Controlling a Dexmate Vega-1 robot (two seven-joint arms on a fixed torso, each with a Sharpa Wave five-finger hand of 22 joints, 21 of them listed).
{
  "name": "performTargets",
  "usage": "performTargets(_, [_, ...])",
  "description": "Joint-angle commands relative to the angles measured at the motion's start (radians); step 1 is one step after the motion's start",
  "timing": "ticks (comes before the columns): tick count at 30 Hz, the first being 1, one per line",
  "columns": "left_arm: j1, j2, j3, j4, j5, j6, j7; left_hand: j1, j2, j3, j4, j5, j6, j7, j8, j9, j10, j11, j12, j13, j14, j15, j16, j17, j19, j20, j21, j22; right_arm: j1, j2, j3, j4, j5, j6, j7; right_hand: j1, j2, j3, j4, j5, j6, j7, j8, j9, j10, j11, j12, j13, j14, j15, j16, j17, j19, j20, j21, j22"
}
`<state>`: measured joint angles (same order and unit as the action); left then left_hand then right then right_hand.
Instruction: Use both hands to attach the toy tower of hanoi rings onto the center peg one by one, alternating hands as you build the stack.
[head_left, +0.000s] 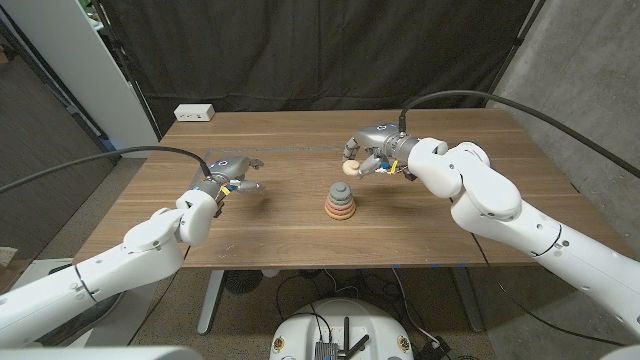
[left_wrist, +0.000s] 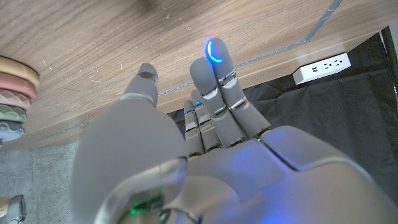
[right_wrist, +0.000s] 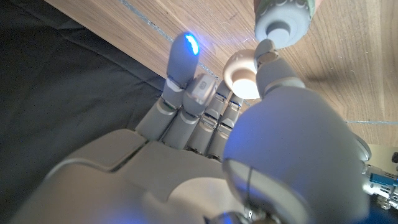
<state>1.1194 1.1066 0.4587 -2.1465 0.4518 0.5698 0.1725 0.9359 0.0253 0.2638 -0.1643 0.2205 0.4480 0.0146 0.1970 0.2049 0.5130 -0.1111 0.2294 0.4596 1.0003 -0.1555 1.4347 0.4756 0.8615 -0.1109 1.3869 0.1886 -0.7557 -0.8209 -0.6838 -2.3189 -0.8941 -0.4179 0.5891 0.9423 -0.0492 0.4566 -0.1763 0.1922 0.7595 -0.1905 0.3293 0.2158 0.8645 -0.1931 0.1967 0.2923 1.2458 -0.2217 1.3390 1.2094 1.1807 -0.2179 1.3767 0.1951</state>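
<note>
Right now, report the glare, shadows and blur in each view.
Head view: even light, sharp, soft shadow beside the ring stack. Left wrist view: left hand blurred up close, a blue light glaring on a fingertip. Right wrist view: right hand blurred, cream ring overexposed.

Ring stack stood on the counter near its middle. Left hand hung to its left; right hand, behind and right, held a ring. Power strip lay at the counter's far-left corner.
</note>
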Motion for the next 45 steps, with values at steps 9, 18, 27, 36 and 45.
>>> performTargets(9, [-0.002,-0.002,-0.007,0.010,0.000,-0.013,0.001,0.015,0.005,0.011,0.002,-0.006,0.007,-0.003,0.006,0.003,0.006,-0.004,0.005,0.005,0.003,-0.063,-0.002,0.003,0.001,-0.100,0.005,0.004,0.085,0.090,-0.066,0.085,-0.028,0.045,0.097,-0.003,0.032,0.028,0.016,0.004,0.070,0.015,0.003,0.005,0.009,-0.005,0.000,0.017,0.010,0.003,0.012,0.004,0.012,-0.002,0.007,0.003])
performTargets(18, [-0.004,-0.004,-0.007,0.012,0.002,-0.004,0.000,0.017,0.009,0.015,0.003,-0.007,0.007,-0.005,0.005,0.003,0.005,-0.006,0.004,0.006,0.002,-0.063,-0.003,0.003,0.000,-0.100,0.005,0.003,0.110,0.109,-0.093,0.109,-0.049,0.051,0.143,-0.006,0.033,0.033,0.016,0.004,0.066,0.011,0.000,0.004,0.003,-0.007,-0.005,0.013,0.008,0.003,0.013,0.002,0.013,-0.002,0.008,0.004])
performTargets(27, [-0.010,-0.005,-0.005,0.018,0.000,-0.017,-0.002,0.020,0.013,0.018,0.003,-0.009,0.006,-0.006,0.004,0.004,0.008,-0.007,0.004,0.006,0.002,-0.063,-0.002,0.006,-0.002,-0.100,0.005,0.003,0.117,0.122,-0.109,0.124,-0.058,0.059,0.164,-0.008,0.035,0.037,0.016,0.005,0.065,0.010,-0.003,0.004,0.002,-0.008,-0.006,0.007,0.007,0.002,0.012,-0.001,0.014,-0.002,0.006,0.002])
performTargets(36, [-0.023,-0.012,0.007,0.021,0.007,-0.015,-0.014,0.021,0.018,0.022,0.005,-0.010,0.006,-0.007,0.004,0.004,0.008,-0.010,0.002,0.006,0.000,-0.063,-0.003,0.006,-0.004,-0.100,0.004,0.002,0.122,0.136,-0.124,0.149,-0.081,0.057,0.174,-0.011,0.038,0.042,0.015,0.007,0.065,0.009,-0.005,0.003,0.002,-0.009,-0.005,0.001,0.010,0.003,0.013,0.000,0.015,-0.002,0.005,0.001])
performTargets(45, [-0.025,-0.013,0.007,0.026,0.005,-0.016,-0.017,0.021,0.019,0.025,0.005,-0.012,0.004,-0.008,0.003,0.004,0.010,-0.009,0.003,0.007,0.000,-0.063,-0.002,0.009,-0.005,-0.099,0.006,0.003,0.119,0.139,-0.127,0.169,-0.081,0.053,0.178,-0.014,0.040,0.047,0.015,0.008,0.066,0.009,-0.008,0.003,0.004,-0.008,-0.002,0.001,0.011,0.003,0.015,0.002,0.014,-0.002,0.003,0.000])
